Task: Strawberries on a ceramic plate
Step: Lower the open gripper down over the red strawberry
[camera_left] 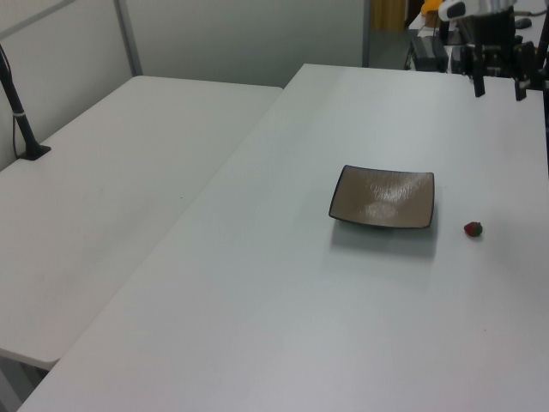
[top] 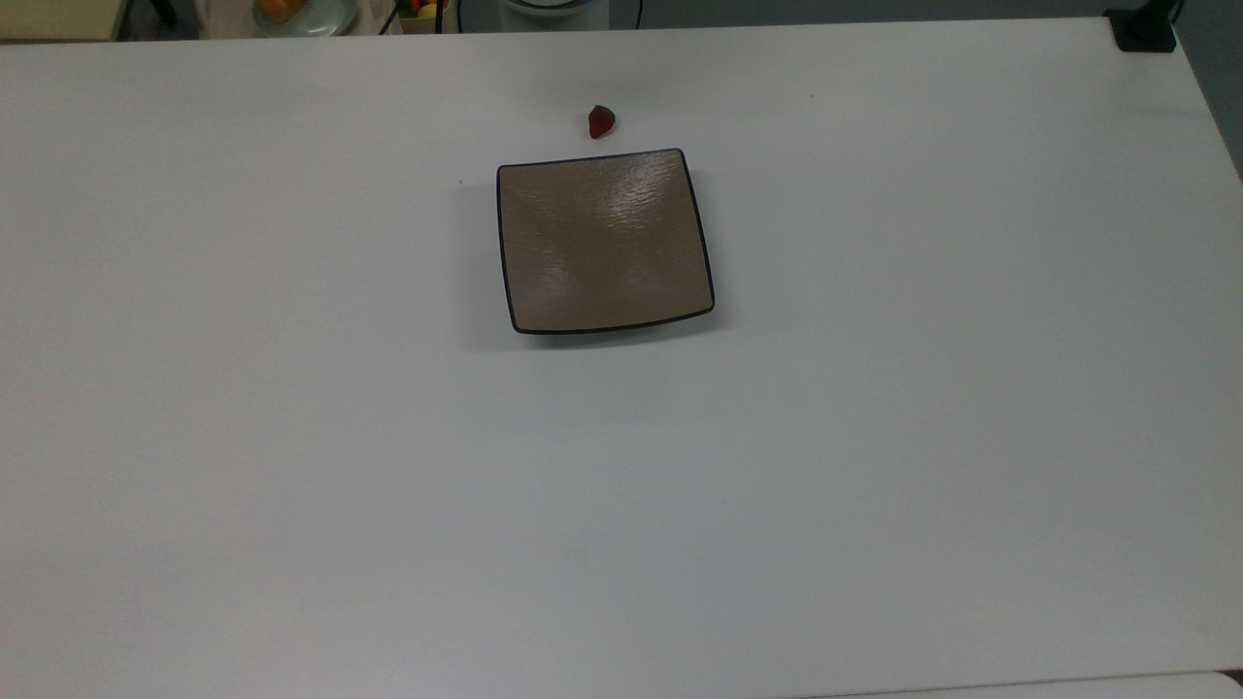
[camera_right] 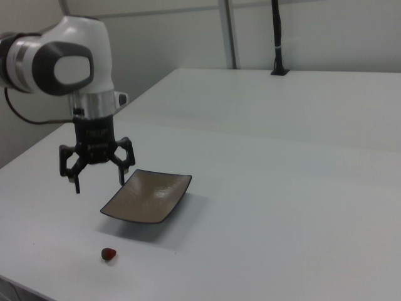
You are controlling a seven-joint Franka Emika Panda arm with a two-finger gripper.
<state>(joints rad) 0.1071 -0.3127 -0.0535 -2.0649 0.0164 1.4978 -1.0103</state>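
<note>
1. Strawberry (top: 601, 122) lying on the white table (top: 874, 437), a single small dark-red cone with a darker cap end, just beyond the top edge of the ceramic plate (top: 604, 241) in the top view, near it but not touching.
2. Same strawberry (camera_left: 473, 229) seen in the left view to the right of the plate (camera_left: 383, 197), apart from its rim; in the right view (camera_right: 108, 254) sitting in front of the plate (camera_right: 147, 196), toward the near table edge.
3. Plate square, tan-brown and glossy, thin black rim, edges turned up, faint streaks across the surface (nothing lying in it).
4. Gripper (camera_right: 98, 177) hanging from the white and grey arm (camera_right: 66, 59) above the table, fingers spread wide and pointing down, nothing between them.
5. In the right view, gripper placed to the left of the plate's far corner and above the strawberry's side of the table, clear of both.
6. In the left view, gripper (camera_left: 497, 83) near the top right, beyond the plate and the strawberry, over the far part of the table.
7. Second white table (camera_left: 111, 197) adjoining on the left view's left, with a black post (camera_left: 21, 116) standing at its far side.
</note>
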